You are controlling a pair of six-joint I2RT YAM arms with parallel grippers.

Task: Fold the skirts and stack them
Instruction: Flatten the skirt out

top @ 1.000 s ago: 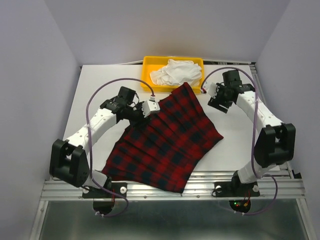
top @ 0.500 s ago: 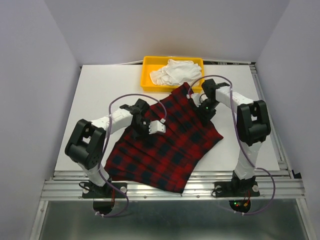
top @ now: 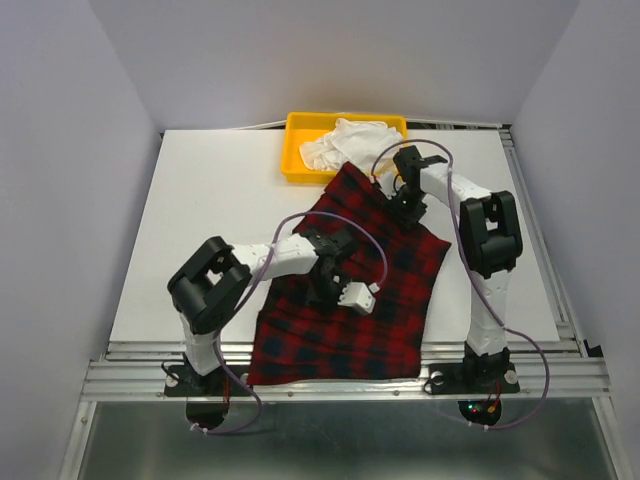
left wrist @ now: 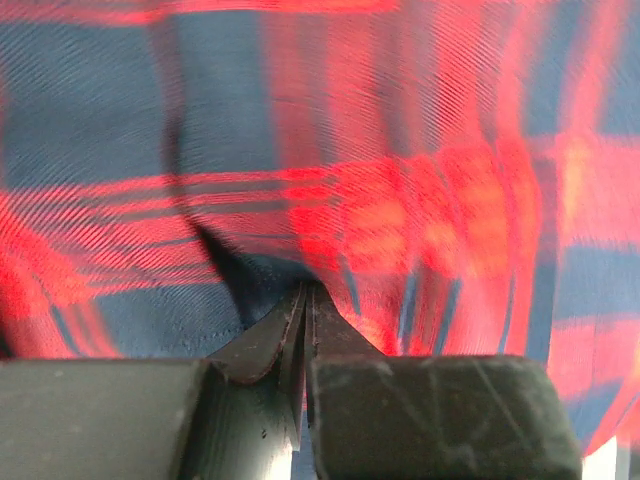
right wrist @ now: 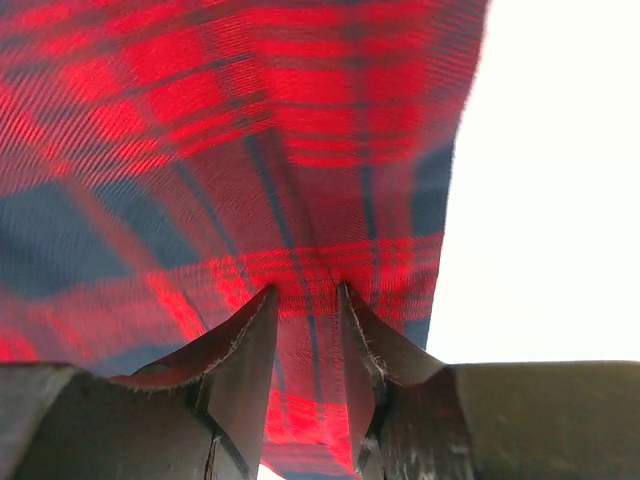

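1. White table (top: 200, 200) under pale walls (top: 80, 150) is carrying everything, with both arms reaching in from its near edge.
2. Left gripper (left wrist: 308, 300) is pressing on top of the skirt (left wrist: 420, 200), its jaws shut with no plaid between them. From above it is sitting near the skirt's middle.
3. Right gripper (right wrist: 307, 300) is resting on the skirt too, its jaws partly open on flat plaid. It is working close to the skirt's edge, with bare table showing just beside it.
4. The skirt is lying over the table's middle and right, looking rumpled rather than flat. Its far corner is touching the near rim of the tray (top: 296, 125) and its near hem is reaching the near edge.
5. The tray is sitting at the far edge, holding white cloth (top: 345, 140). Whether that is another skirt I cannot tell.
6. The step in hand is probably repositioning the skirt so it is squared for a fold. Doing it well is asking both grippers to be travelling together at one pace, so the cloth is hanging evenly and not twisting.
7. The left gripper is pressing on the mid-panel rather than an edge, so a pinch there may be catching one layer only. Lifting slowly is giving time to see what is following.
8. The far corner is risking a snag on the tray rim, so drawing the cloth toward the near edge first is looking safer.
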